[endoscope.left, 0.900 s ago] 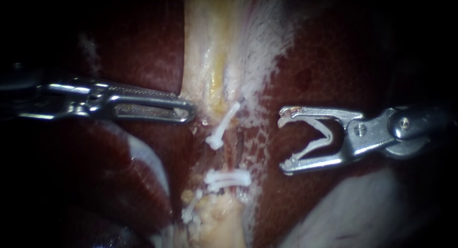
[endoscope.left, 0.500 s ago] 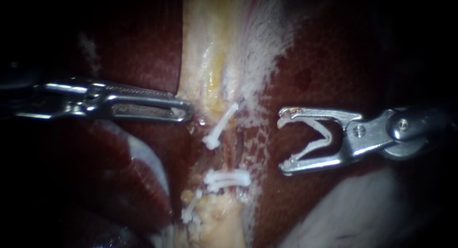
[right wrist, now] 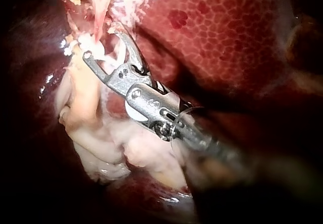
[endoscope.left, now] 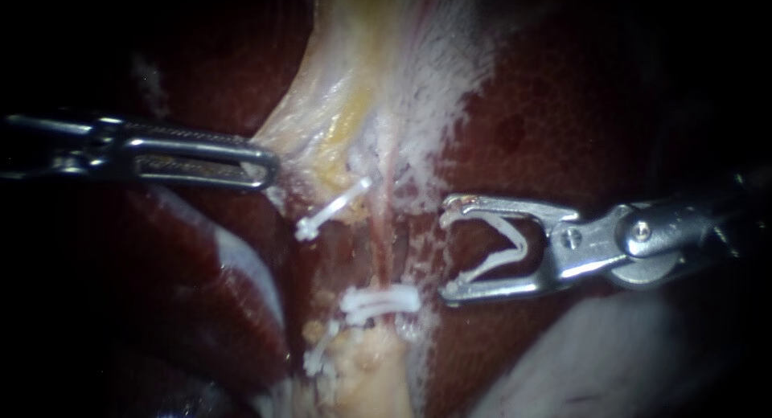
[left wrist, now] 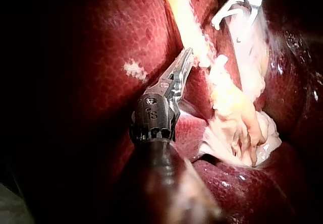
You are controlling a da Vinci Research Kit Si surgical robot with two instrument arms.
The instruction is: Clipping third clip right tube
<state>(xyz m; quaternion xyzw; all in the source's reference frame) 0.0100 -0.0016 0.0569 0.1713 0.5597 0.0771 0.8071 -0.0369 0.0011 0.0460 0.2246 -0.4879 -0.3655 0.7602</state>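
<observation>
Holding an open white clip (endoscope.left: 500, 245) between its two halves, the right instrument's pincer (endoscope.left: 445, 256) stands wide just beside the thin pink right tube (endoscope.left: 389, 225); the tube is not yet inside it. The left instrument's pincer (endoscope.left: 265, 165) is clamped on the pale tissue (endoscope.left: 322, 116) edge. Closed clips (endoscope.left: 382, 301) sit near the tube.

I find little to read in my three views: a small engraved marking, like an S, on the left instrument's head in the left wrist view.
</observation>
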